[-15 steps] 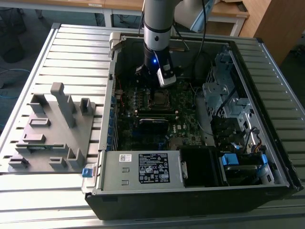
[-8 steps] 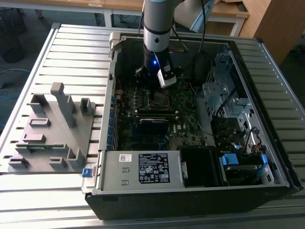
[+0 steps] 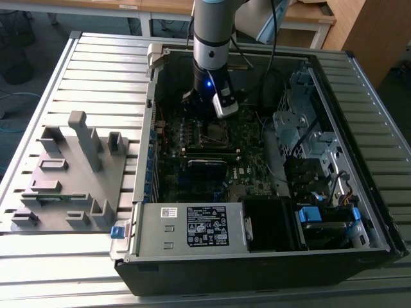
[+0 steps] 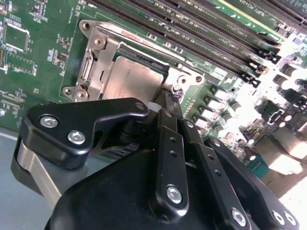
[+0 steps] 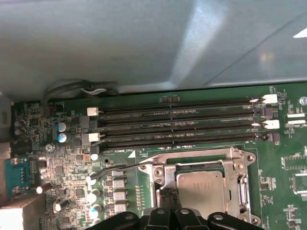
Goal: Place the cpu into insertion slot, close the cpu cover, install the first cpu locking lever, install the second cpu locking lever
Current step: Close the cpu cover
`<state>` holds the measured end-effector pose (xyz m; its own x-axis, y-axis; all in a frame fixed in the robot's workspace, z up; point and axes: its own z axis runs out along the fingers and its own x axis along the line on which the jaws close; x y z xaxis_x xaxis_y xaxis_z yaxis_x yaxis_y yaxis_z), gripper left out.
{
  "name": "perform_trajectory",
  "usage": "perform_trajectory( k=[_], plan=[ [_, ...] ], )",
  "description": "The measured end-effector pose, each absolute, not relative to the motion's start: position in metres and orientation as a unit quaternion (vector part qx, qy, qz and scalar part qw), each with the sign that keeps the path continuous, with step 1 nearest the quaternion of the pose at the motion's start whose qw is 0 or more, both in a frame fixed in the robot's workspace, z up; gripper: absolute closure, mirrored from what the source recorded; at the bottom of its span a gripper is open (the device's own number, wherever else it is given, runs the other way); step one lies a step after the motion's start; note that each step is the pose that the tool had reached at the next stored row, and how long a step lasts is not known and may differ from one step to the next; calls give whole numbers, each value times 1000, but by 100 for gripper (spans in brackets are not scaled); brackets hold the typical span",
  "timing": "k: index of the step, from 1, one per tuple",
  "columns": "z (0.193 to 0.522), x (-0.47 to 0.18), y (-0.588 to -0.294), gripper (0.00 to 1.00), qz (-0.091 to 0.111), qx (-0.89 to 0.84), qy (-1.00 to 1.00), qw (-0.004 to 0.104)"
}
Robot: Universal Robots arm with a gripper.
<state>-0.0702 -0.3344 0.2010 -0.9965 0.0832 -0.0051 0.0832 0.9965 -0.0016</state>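
Observation:
The cpu (image 4: 130,79), a dull silver square, lies in the insertion slot (image 3: 215,133) on the green board. Around it lies the cpu cover (image 4: 106,60), a silvery frame folded down flat. In the first wrist view the cpu (image 5: 200,191) shows through the cover (image 5: 242,194). A thin wire locking lever (image 5: 120,168) sticks out sideways from the socket's corner. My gripper (image 4: 169,98) is shut, and its black fingertips rest at the cover's corner by a screw. I see nothing held between them. In the exterior view the gripper (image 3: 207,122) hangs just over the slot.
Long black memory slots (image 5: 177,127) run beside the socket. The open case holds a power supply (image 3: 192,228) at the front and a drive cage (image 3: 302,128) on the exterior view's right. A grey parts fixture (image 3: 64,173) lies outside the case, on that view's left.

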Motion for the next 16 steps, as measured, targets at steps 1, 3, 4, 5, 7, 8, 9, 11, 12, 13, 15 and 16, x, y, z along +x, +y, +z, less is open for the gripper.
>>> perform_trajectory(
  k=[1,3,4,5,7,8,9,11,12,13,15,16],
  plan=[
    [201,-70,-334,90,-1,38,999,2],
    [201,-70,-334,90,-1,37,999,3],
    [201,-70,-334,90,-1,37,999,2],
    [201,-70,-334,90,-1,37,999,2],
    [201,-70,-334,90,-1,36,999,3],
    [201,-70,-334,90,-1,36,999,3],
    [200,-70,-334,90,-1,36,999,3],
    [200,-70,-334,90,-1,37,999,2],
    [200,-70,-334,90,-1,37,999,2],
    [200,-70,-334,90,-1,36,999,3],
    [200,-70,-334,90,-1,36,999,3],
    [199,-70,-334,90,-1,37,999,3]
  ],
)
